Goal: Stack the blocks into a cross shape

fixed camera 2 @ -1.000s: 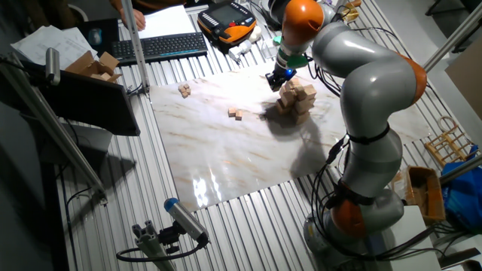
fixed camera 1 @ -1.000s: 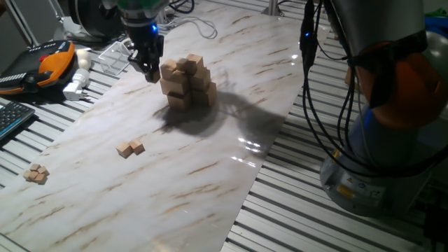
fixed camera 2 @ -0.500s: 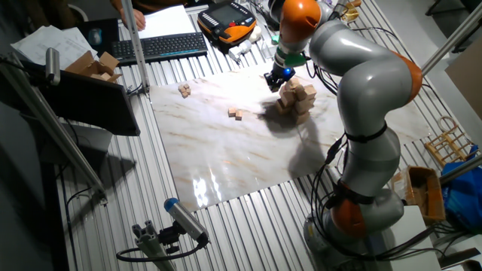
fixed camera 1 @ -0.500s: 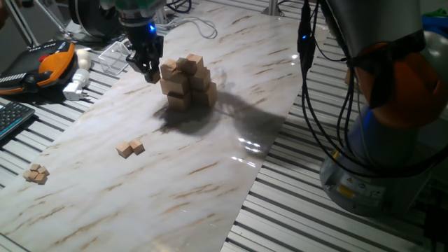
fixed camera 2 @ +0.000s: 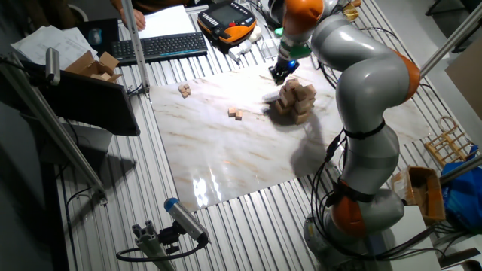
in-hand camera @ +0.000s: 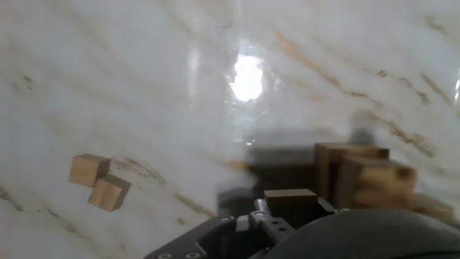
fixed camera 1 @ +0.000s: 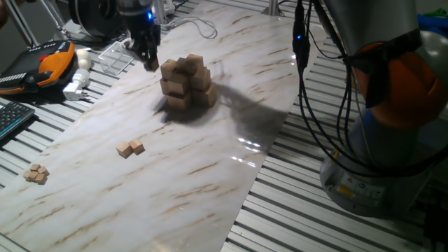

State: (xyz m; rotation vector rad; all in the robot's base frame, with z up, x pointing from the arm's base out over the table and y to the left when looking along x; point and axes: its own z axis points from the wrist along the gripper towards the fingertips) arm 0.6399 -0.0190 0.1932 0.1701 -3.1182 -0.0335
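Progress: the cross shape stands tiered mid-worktop, seemingly well advanced; small blocks remain unplaced
Loose blocks: a pair lies well apart from the stack, and a cluster of perhaps three sits near the worktop edge
Pincer: one pincer, just beside the stack's top, pinching a small block in hand view
Left: placing this block, then fetching the others

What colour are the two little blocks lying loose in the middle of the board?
Plain light tan wood, the two blocks, clearest in the hand view.
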